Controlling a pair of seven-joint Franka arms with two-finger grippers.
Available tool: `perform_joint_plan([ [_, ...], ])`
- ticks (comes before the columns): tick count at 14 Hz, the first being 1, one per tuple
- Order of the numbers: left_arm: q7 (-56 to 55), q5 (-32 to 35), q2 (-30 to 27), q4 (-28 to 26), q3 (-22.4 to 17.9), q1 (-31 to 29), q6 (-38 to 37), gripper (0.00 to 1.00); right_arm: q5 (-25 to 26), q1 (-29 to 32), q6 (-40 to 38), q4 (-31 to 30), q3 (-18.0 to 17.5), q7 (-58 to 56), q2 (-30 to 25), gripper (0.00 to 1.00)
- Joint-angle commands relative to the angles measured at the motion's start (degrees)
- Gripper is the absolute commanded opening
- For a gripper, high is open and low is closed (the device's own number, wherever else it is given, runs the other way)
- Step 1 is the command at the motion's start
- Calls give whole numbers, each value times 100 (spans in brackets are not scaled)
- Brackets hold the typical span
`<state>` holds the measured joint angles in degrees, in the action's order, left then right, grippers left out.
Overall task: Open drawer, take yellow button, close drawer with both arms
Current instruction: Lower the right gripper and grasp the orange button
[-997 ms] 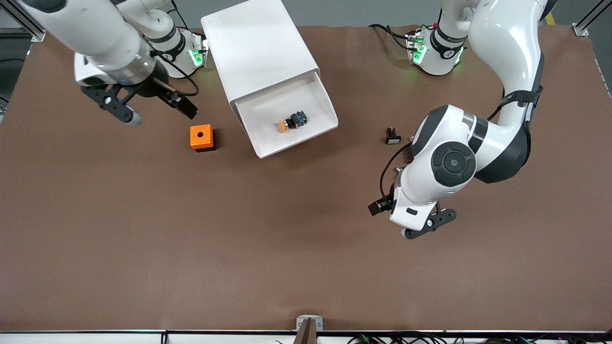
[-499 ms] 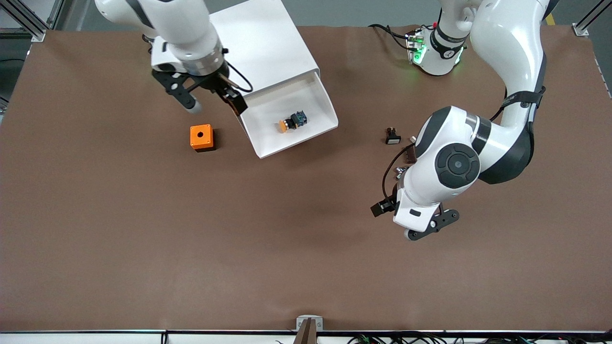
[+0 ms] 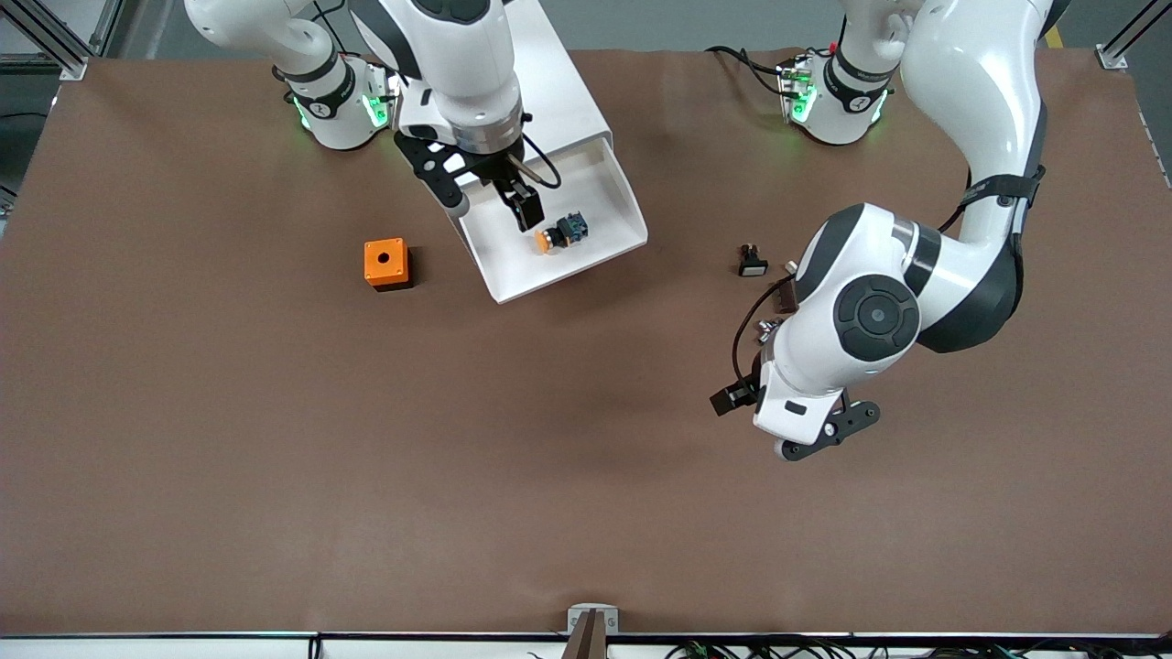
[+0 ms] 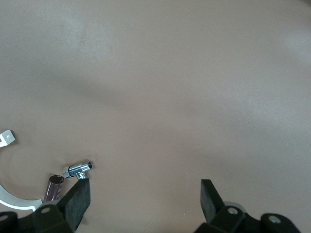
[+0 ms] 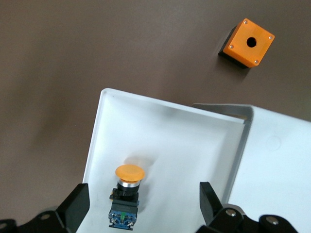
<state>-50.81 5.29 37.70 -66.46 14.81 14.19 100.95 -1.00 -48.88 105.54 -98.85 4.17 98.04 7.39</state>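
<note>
Lying on its side in the pulled-out drawer (image 3: 586,206), the button (image 3: 560,232) shows its orange cap toward the drawer's side wall nearer the right arm and its blue rear block toward the side wall nearer the left arm. In the right wrist view the button (image 5: 127,196) sits between the two fingers, which stand spread wide and touch nothing. The right gripper (image 3: 488,197) hangs over the drawer, just beside the button (toward the right arm's end), its jaws apart and empty. On the table (image 3: 275,439) the orange cube (image 3: 385,263) with a round hole rests near the drawer toward the right arm's end. A small black switch (image 3: 752,260) with a white cap lies toward the left arm's end. The left gripper (image 3: 797,426) waits over bare table, fingers (image 4: 80,199) spread, holding nothing
</note>
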Motion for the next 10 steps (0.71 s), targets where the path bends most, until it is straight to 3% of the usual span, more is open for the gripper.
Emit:
perform_joint_plan([
  [1, 36, 121, -123, -148, 58, -57, 65, 100, 144, -209, 107, 50, 67, 355, 122, 100],
  [10, 36, 130, -114, -165, 58, -65, 65, 100, 241, -420, 414, 270, 58, 846, 631, 100],
])
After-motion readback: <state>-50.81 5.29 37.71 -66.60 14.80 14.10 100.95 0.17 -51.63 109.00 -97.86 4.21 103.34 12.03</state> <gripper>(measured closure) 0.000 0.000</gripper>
